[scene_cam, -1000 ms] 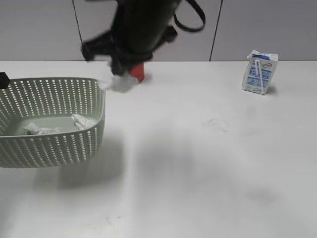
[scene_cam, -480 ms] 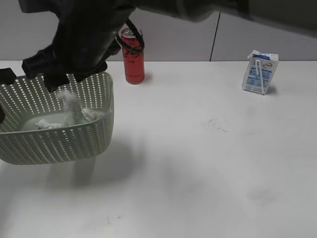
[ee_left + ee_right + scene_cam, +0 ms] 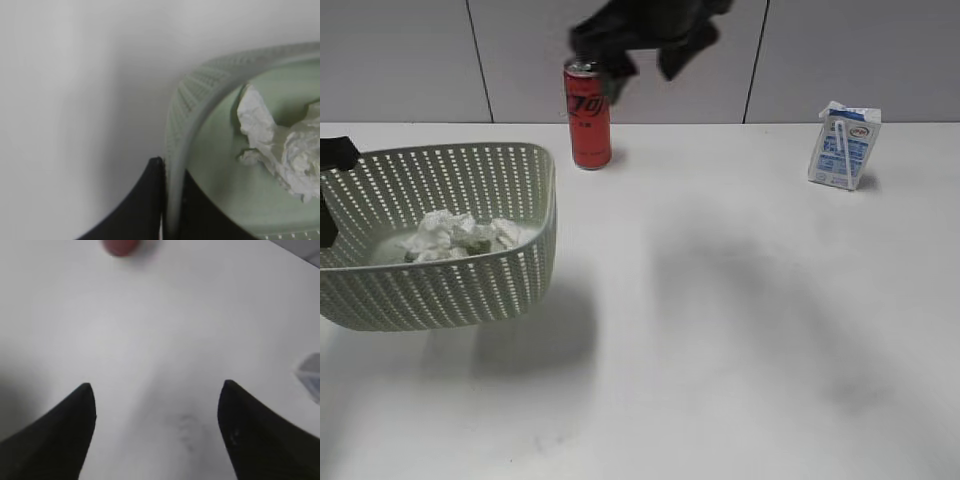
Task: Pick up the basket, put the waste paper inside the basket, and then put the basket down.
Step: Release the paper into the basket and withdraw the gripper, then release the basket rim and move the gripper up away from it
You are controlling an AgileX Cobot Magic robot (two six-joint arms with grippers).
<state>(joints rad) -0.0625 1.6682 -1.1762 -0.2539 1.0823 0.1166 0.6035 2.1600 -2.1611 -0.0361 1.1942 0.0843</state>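
The pale green slotted basket [image 3: 470,275] hangs tilted above the table at the left. Several wads of white waste paper [image 3: 455,236] lie on its floor, also seen in the left wrist view [image 3: 280,145]. My left gripper [image 3: 172,172] is shut on the basket's rim [image 3: 195,95]; in the exterior view only its black tip [image 3: 332,160] shows at the left edge. My right gripper [image 3: 645,35] is blurred, high near the top of the exterior view, beside the red can. In the right wrist view its jaws [image 3: 155,390] are wide open and empty above bare table.
A red drink can [image 3: 588,115] stands at the back by the wall, right of the basket. A blue-and-white drink carton [image 3: 844,146] stands at the back right. The white table [image 3: 740,330] carries faint dark smudges.
My right gripper carried a paper wad left over the basket, let it go inside, then rose and swung back right, empty. The basket tilted and shifted slightly right.
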